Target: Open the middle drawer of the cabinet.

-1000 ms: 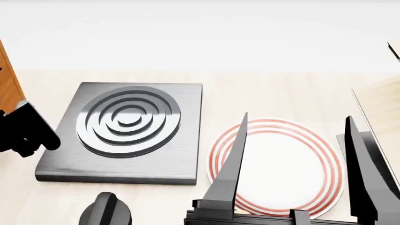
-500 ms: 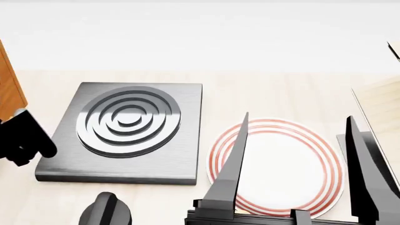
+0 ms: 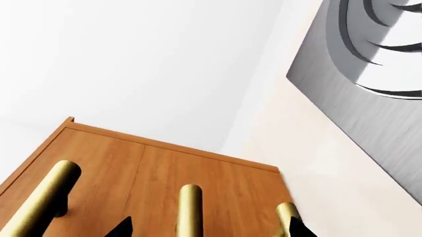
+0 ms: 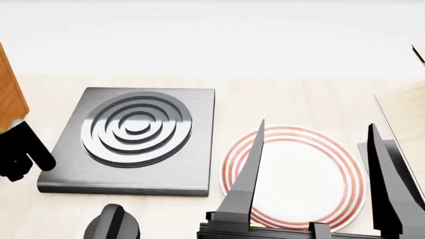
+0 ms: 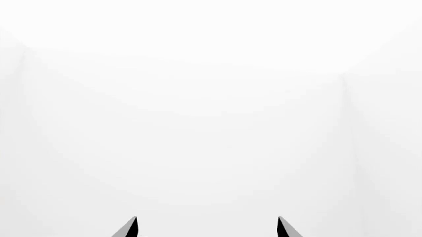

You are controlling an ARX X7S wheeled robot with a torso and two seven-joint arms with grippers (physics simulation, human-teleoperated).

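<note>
1. The cabinet [image 3: 165, 173], orange-brown with wood grain, is seen close up in the left wrist view, its front crossed by three brass bar handles.
2. The middle drawer [image 3: 197, 168] is marked by the central brass handle [image 3: 189, 210], which is framed between the two dark fingertips [image 3: 122, 228] of the left gripper [image 3: 207, 229].
3. The left jaws are held apart, one tip on either side of that handle; no contact with the bar is visible, and the handle sits nearer the gap's centre than either tip.
4. The neighbouring handles [image 3: 46, 202] lie outside the gap, one beyond the left fingertip, the other in line with the right.
5. In the head view only a thin strip of the cabinet [image 4: 10, 94] is caught at the left edge, with the black left arm [image 4: 23, 152] just below it and beside the stove plate [image 4: 133, 139].
6. The grey stove plate, ringed with concentric grooves, lies on the pale table [image 4: 299, 99], well apart from the cabinet front.
7. The right gripper [image 4: 315, 179] is seen low in the head view with its jaws spread wide over a red-rimmed white plate [image 4: 299, 174], holding nothing.
8. In the right wrist view only two dark fingertips [image 5: 130, 228] are shown against blank white.
</note>
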